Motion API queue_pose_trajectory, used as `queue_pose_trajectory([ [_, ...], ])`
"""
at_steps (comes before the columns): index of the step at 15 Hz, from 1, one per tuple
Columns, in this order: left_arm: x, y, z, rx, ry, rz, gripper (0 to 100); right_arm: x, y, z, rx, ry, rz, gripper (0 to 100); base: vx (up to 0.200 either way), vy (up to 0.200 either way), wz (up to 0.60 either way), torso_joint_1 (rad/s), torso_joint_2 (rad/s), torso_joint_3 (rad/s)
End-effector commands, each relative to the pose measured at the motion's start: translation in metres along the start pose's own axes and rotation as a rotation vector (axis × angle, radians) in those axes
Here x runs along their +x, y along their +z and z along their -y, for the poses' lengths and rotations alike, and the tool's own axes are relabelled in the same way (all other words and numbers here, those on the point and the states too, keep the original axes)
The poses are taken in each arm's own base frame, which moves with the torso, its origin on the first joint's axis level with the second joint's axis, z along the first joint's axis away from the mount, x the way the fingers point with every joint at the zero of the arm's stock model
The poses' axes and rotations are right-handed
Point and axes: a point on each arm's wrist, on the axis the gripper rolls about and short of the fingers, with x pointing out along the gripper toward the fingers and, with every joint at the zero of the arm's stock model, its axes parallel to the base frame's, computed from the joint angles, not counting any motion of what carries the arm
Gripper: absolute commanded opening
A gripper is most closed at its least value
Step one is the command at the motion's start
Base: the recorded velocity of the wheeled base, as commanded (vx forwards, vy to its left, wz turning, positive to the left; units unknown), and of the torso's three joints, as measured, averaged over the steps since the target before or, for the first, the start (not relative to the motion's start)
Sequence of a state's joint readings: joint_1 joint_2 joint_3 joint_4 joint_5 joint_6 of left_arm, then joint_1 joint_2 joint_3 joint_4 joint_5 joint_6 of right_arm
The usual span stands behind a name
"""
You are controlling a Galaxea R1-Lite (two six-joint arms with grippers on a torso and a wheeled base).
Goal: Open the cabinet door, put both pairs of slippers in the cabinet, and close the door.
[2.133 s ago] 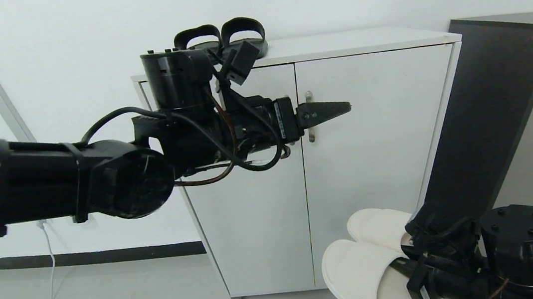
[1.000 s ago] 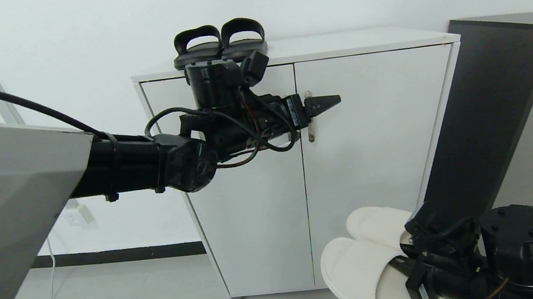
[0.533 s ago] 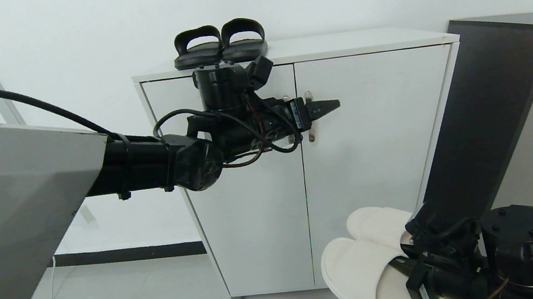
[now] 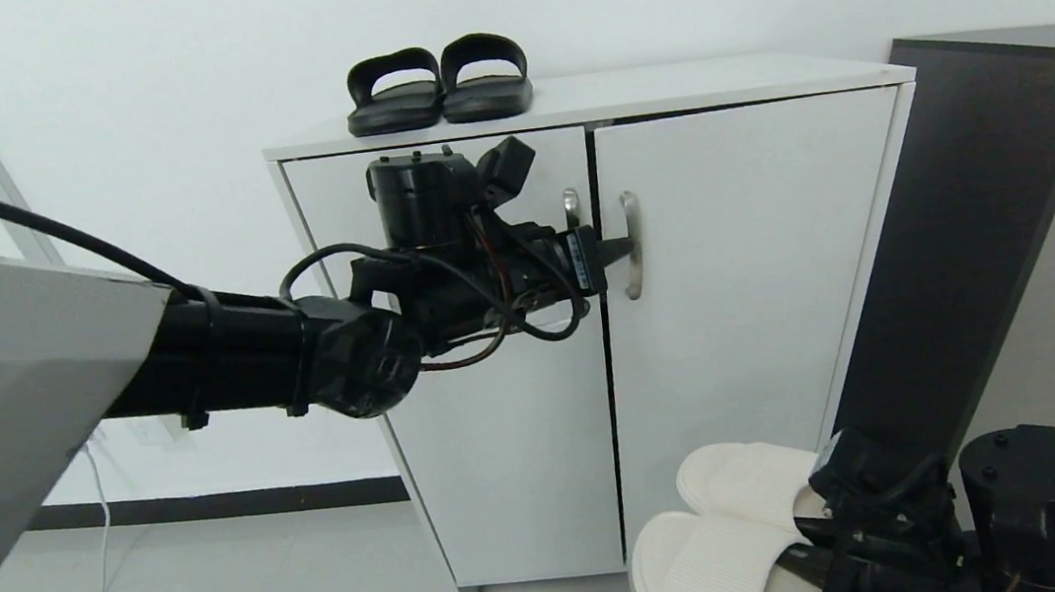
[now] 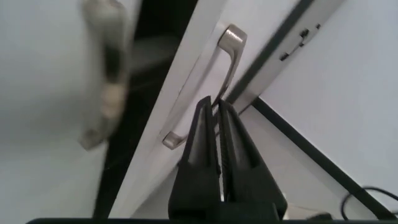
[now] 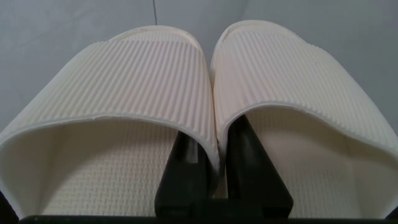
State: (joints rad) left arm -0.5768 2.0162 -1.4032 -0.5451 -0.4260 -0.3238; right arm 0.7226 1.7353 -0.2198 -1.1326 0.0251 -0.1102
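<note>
From the left edge of the head view the left arm stretches across to mid-frame, ending at the white cabinet that stands in the centre. On the cabinet's top, toward its left end in the upper middle of the frame, the black slippers sit side by side with their openings facing the camera. Below them the left door's handle shows just above the wrist. The left gripper reaches the handle of the right door, which stands slightly ajar, a dark gap running down between the two doors. In the left wrist view the gripper's fingers are pressed nearly together, their tips against the bar of that handle; whether the bar sits between them cannot be told. Further right, a dark grey cabinet fills the right side of the frame. At the lower right, the white slippers are held off the floor, toes pointing toward the white cabinet. The right gripper pinches their two inner walls together.
</note>
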Motion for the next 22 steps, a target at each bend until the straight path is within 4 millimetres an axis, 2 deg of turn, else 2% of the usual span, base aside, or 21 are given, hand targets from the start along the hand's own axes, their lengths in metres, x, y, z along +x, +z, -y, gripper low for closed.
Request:
queue_pose_trajectory([
  [1,-0.018,0.004,0.024,0.013,-0.037,0.014,0,-0.004,-0.001,-0.001,-0.001,0.016,0.004,0,0.0,0.0,0.0,0.0,0.0,0.0],
  [6,-0.044,-0.003,0.044,0.013,-0.061,0.001,0,-0.017,-0.008,-0.009,-0.02,0.126,0.026,0,0.0,0.0,0.0,0.0,0.0,0.0],
  [9,-0.046,-0.009,0.041,0.022,-0.055,0.036,0,-0.022,-0.014,-0.017,-0.031,0.161,0.006,0,0.0,0.0,0.0,0.0,0.0,0.0],
  [11,-0.047,-0.019,0.03,0.024,-0.042,0.065,0,-0.023,-0.015,-0.018,-0.034,0.165,0.003,0,0.0,0.0,0.0,0.0,0.0,0.0],
  [14,-0.03,-0.018,0.016,0.006,-0.034,0.085,0,-0.024,-0.015,-0.023,-0.045,0.187,0.002,0,0.0,0.0,0.0,0.0,0.0,0.0],
  [18,0.007,-0.017,0.0,-0.026,-0.05,0.116,0,-0.027,-0.019,-0.029,-0.057,0.207,-0.011,0,0.0,0.0,0.0,0.0,0.0,0.0],
  [22,0.021,-0.021,0.005,-0.027,-0.075,0.11,0,-0.03,-0.022,-0.036,-0.072,0.239,-0.023,0,0.0,0.0,0.0,0.0,0.0,0.0],
])
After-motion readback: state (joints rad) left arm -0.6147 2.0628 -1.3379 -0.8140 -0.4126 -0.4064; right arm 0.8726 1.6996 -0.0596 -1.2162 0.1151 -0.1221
